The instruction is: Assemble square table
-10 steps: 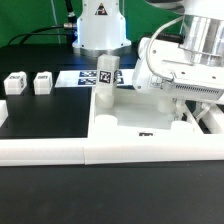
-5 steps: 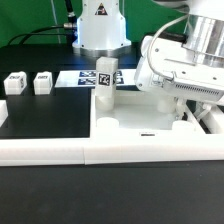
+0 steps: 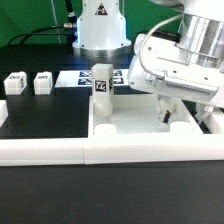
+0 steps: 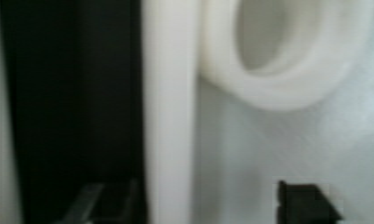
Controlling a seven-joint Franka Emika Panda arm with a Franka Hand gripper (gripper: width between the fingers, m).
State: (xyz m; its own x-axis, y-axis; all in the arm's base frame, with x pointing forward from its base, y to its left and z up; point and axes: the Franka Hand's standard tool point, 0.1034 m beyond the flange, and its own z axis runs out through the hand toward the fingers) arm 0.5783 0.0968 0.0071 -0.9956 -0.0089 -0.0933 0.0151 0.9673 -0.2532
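The square table's white slab point(image 3: 140, 128) lies inside the long white border wall. One tagged leg post point(image 3: 102, 84) stands upright in its far corner towards the exterior view's left. Two more leg posts point(image 3: 14, 82) point(image 3: 42, 82) lie on the black table at the exterior view's left. My gripper point(image 3: 163, 108) reaches down onto the slab's far right part. In the wrist view my gripper point(image 4: 205, 202) straddles the slab's raised rim point(image 4: 170, 100). Its dark fingertips point(image 4: 305, 200) stand apart, with a gap beside the rim. A round corner hole point(image 4: 273, 45) lies beyond them.
The long low white border wall point(image 3: 60, 152) runs along the front. The marker board point(image 3: 72, 78) lies flat behind the slab. The robot's white base point(image 3: 100, 25) stands at the back. The bulky white wrist hides the slab's far right corner.
The slab has shifted: its standing leg post moved to the exterior view's left and nearer the camera. My gripper and wrist moved the same way with it.
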